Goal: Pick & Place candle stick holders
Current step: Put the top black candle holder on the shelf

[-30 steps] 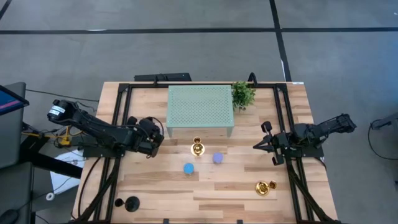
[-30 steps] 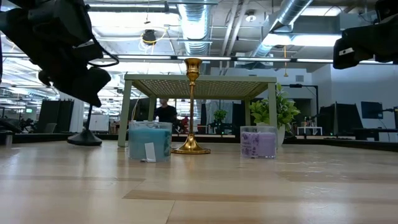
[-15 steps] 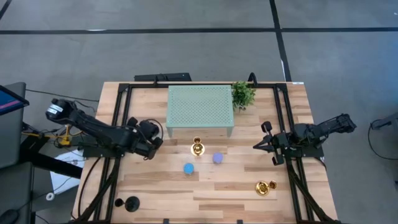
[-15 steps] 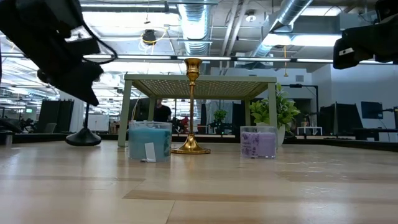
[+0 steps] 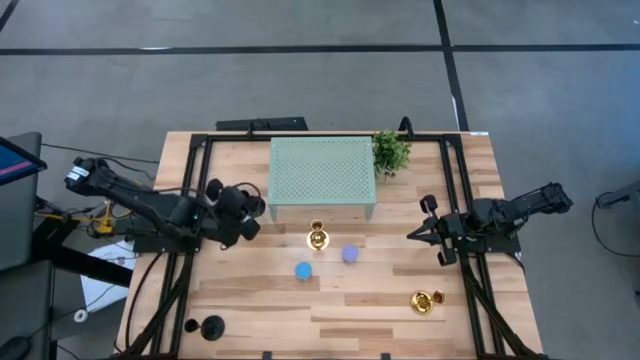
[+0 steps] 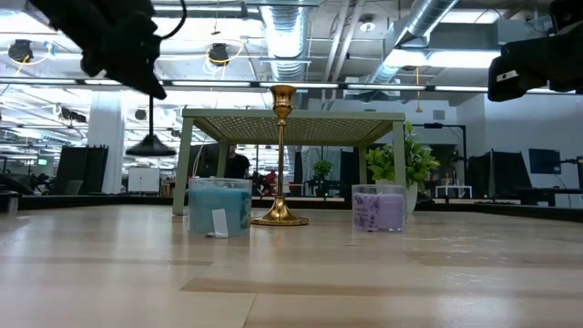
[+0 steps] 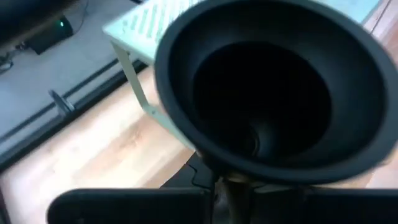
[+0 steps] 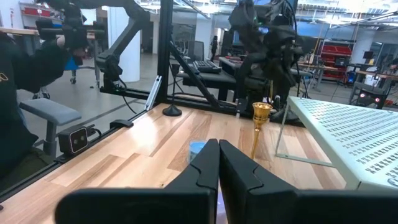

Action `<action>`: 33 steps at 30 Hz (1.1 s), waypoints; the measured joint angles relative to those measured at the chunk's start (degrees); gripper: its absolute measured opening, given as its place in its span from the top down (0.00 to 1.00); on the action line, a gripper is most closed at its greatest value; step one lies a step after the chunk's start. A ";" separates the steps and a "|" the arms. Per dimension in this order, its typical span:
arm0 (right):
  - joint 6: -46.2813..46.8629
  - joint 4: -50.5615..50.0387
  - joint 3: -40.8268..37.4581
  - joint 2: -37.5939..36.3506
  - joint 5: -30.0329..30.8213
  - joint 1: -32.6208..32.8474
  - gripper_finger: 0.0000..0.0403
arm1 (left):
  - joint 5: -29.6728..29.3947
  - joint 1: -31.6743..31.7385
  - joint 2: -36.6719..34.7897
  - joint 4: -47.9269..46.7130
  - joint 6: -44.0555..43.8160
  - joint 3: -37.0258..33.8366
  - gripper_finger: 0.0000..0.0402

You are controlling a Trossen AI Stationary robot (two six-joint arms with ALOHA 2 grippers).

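My left gripper (image 5: 236,212) is at the table's left, in front of the green stand's left end, shut on a matte black candle stick holder (image 6: 150,144) that hangs above the table. Its candle cup (image 7: 267,81) fills the left wrist view. A second black holder (image 5: 206,326) is at the near left corner. One gold holder (image 5: 317,237) stands upright on its base in front of the stand. Another gold holder (image 5: 428,300) stands upright at the near right. My right gripper (image 8: 218,163) is shut and empty at the table's right side (image 5: 414,235). My left gripper pinches the black holder's slim stem (image 7: 232,185) between its two fingers, coming from above. The holder hangs upright below the fingers, base down (image 6: 150,148), lifted clear of the table. The gripper's own body hides how high on the stem the fingers sit.
A pale green perforated stand (image 5: 322,180) is at the far middle, with a small potted plant (image 5: 391,150) at its right. A blue candle jar (image 5: 302,270) and a purple one (image 5: 350,254) stand near the gold holder in front of the stand. Black frame rails run along both table sides.
My left gripper has gone up and a little toward the table's far edge, still shut on the black holder. The holder stood with its base on the table a second ago and now hangs upright, lifted clear.
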 joint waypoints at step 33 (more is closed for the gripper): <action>0.00 0.00 0.01 0.02 0.00 -0.04 1.00 | 25.20 34.88 8.81 4.04 36.81 32.67 0.97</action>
